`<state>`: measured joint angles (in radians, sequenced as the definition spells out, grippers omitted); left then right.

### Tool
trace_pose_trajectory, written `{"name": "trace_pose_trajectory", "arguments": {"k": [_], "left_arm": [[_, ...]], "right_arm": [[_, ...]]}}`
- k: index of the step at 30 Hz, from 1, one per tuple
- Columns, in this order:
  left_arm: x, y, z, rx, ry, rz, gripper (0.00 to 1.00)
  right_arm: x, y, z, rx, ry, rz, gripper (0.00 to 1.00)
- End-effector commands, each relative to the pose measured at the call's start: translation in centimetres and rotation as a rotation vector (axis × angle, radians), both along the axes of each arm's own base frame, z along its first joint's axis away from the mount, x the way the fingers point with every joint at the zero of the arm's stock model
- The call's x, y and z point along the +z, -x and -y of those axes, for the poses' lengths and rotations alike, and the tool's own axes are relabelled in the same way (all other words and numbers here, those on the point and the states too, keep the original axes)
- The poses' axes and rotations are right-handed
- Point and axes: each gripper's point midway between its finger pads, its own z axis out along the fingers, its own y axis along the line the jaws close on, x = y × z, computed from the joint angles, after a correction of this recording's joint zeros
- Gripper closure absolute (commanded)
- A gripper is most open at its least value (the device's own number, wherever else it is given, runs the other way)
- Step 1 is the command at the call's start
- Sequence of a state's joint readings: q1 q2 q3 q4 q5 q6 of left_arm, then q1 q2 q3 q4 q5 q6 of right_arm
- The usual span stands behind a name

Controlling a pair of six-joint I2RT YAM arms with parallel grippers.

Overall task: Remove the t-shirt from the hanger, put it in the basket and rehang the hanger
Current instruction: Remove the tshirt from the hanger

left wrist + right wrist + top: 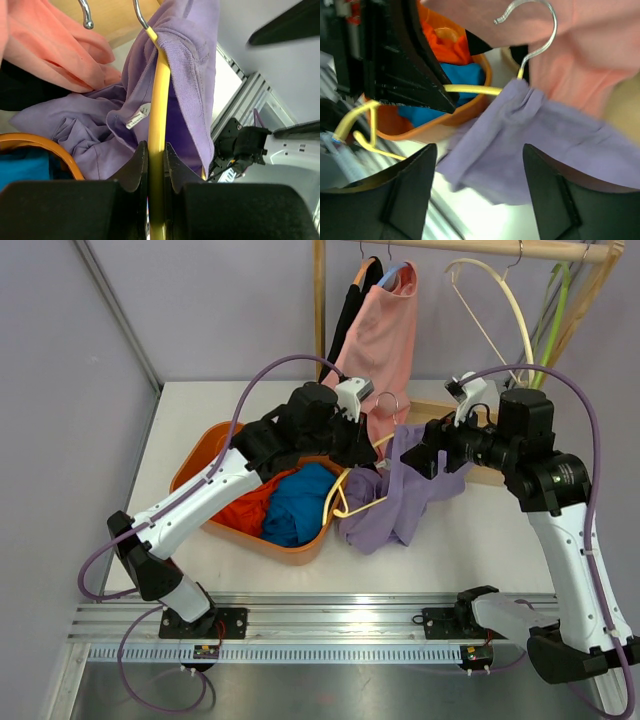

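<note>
A purple t-shirt [400, 495] hangs crumpled on a yellow hanger [345, 502], just right of the orange basket. My left gripper [362, 452] is shut on the hanger's yellow bar [156, 125]. The shirt [192, 75] drapes over that bar below the metal hook [140, 17]. My right gripper [425, 462] stands open beside the shirt's upper right part. In the right wrist view its fingers [415, 192] stand wide apart with the purple cloth [535, 137] lying beyond them, not pinched. The hook [540, 37] and the bar [472, 90] show there too.
An orange basket [200, 455] holds blue and orange-red clothes. Behind stands a wooden rack [320, 300] with a pink garment [385, 330], a black garment, an empty cream hanger [505, 295] and green hangers. A metal rail [330, 615] runs along the near edge.
</note>
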<state>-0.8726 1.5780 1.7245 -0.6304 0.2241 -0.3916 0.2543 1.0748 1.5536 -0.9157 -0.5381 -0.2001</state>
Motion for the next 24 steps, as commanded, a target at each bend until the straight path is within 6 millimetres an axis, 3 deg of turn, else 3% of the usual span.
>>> {"name": "trace_pose_trajectory", "arguments": {"k": [1, 5, 10, 12, 13, 15, 16, 19, 20, 21, 23, 24], "left_arm": [[5.3, -1.6, 1.1, 0.073, 0.157, 0.089, 1.0], [6.0, -1.5, 1.2, 0.081, 0.195, 0.085, 1.0], [6.4, -1.1, 1.6, 0.061, 0.221, 0.079, 1.0], [6.5, -0.9, 1.7, 0.056, 0.224, 0.077, 1.0], [6.3, -1.0, 1.5, 0.058, 0.22, 0.077, 1.0], [6.1, -0.9, 1.1, 0.066, 0.206, 0.09, 1.0], [5.7, -1.1, 0.7, 0.083, 0.186, 0.095, 1.0], [3.9, -1.5, -1.3, 0.12, 0.098, 0.139, 1.0], [2.3, -1.5, -1.9, 0.112, 0.05, 0.158, 1.0], [3.0, -1.1, -2.8, 0.113, 0.051, 0.191, 1.0], [1.9, -0.8, -4.0, 0.094, 0.008, 0.239, 1.0], [2.6, -0.3, -4.8, 0.092, 0.011, 0.267, 1.0]], "right_arm": [[-0.6, -0.6, -1.2, -0.207, -0.276, -0.3, 0.21], [-1.5, -3.0, 0.2, -0.34, -0.245, -0.29, 0.21], [-3.1, -3.9, -1.6, -0.293, -0.281, -0.394, 0.35], [-3.9, -4.5, -2.1, -0.282, -0.282, -0.42, 0.46], [-3.9, -4.7, -2.2, -0.276, -0.278, -0.412, 0.6], [-3.3, -5.3, -1.6, -0.296, -0.254, -0.359, 1.0], [-1.8, -5.5, -1.1, -0.291, -0.232, -0.286, 1.0], [1.6, -7.1, 2.2, -0.409, -0.179, -0.116, 1.0], [2.2, -7.8, 3.8, -0.475, -0.167, -0.08, 1.0], [3.0, -8.2, 4.9, -0.514, -0.168, -0.054, 1.0], [2.9, -9.4, 8.8, -0.63, -0.167, -0.044, 1.0], [2.5, -9.8, 10.0, -0.666, -0.165, -0.051, 1.0]]}}
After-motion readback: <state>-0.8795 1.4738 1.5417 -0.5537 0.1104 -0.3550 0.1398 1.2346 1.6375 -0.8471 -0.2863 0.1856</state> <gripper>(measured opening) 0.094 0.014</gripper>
